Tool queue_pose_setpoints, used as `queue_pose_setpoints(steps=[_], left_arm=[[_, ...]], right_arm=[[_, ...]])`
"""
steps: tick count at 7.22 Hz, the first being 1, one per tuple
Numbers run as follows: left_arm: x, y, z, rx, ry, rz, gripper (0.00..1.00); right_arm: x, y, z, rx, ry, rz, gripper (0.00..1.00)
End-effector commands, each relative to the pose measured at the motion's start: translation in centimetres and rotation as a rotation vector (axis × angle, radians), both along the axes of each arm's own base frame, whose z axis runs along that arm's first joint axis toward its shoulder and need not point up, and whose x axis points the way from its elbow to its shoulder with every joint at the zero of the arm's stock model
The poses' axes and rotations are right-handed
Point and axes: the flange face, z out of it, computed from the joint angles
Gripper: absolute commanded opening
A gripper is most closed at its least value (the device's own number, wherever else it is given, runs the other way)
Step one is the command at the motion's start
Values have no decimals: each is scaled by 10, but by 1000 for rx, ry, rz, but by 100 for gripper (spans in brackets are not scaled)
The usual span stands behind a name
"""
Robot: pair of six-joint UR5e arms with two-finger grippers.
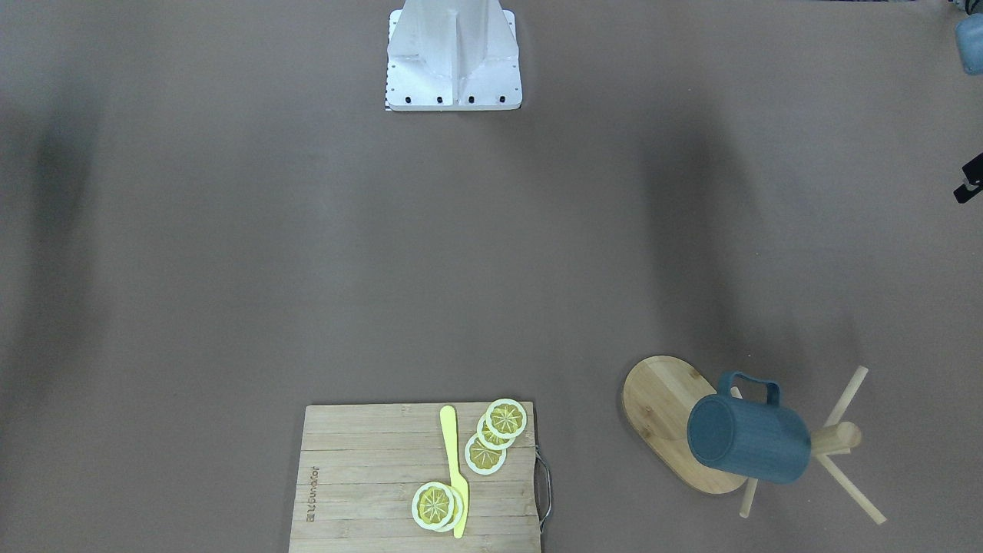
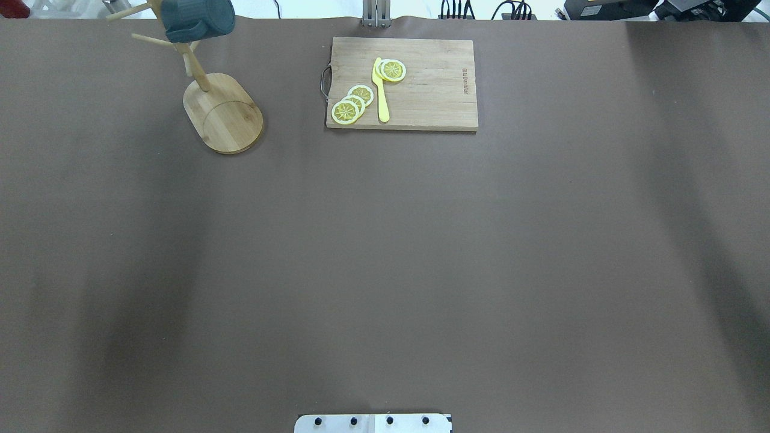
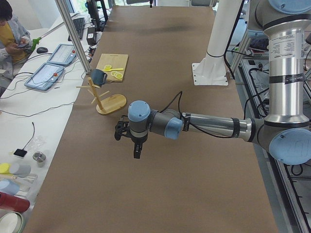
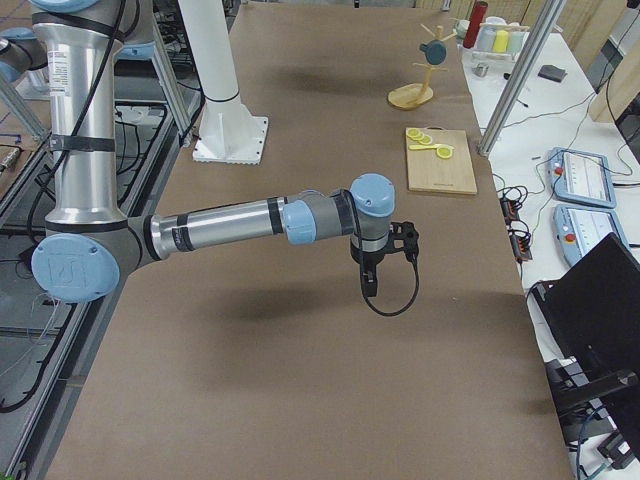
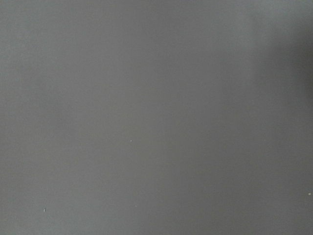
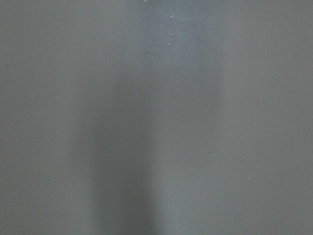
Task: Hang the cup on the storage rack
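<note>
One cup (image 1: pixel 749 438) is present, and it hangs on the storage rack (image 1: pixel 660 399), high on the post side, clear of the oval base. Its loop handle sits over one of the thin pegs, and the body hangs tilted with its flat bottom turned outward and its mouth toward the post. In my judgement the upward slant of the peg is what keeps the handle from sliding off, and the wide base keeps the rack upright under the off-centre load. The hanging step appears complete.

Both arms are well apart from the rack, on the robot's side of it. The left gripper (image 3: pixel 137 154) and the right gripper (image 4: pixel 368 288) each point down over bare table, holding nothing that I can see. They show only in the side views, and the fingers of both are set fully open. Both wrist cameras show plain brown table cover.

Count:
- One cup and one rack; the cup hides part of the rack, so no peg count is given.
- One cutting board (image 1: pixel 369 476), near the rack.
- One yellow knife (image 1: pixel 455 468) on the board.
- Five lemon slices (image 1: pixel 507 417), in groups of three and two.
</note>
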Motion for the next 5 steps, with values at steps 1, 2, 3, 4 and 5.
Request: queue_pose_setpoints(steps=[1,2,3,4,5], left_arm=[[-1,2,4,-8,-4,-2,98],[-1,5,7,-15,-5,-3,98],[-1,8,11,-23,-6,-1,98],[-1,9,10,-24,-5,-2,98],[-1,9,11,-25,-5,-2,98]], right_arm=[[2,5,8,-23,0,3,100],[12,13,18,-47,-2,21,100],[21,22,28,-77,-4,45,100],[25,31,41,-110,1,59,100],[31,34,56,-152,6,72,100]])
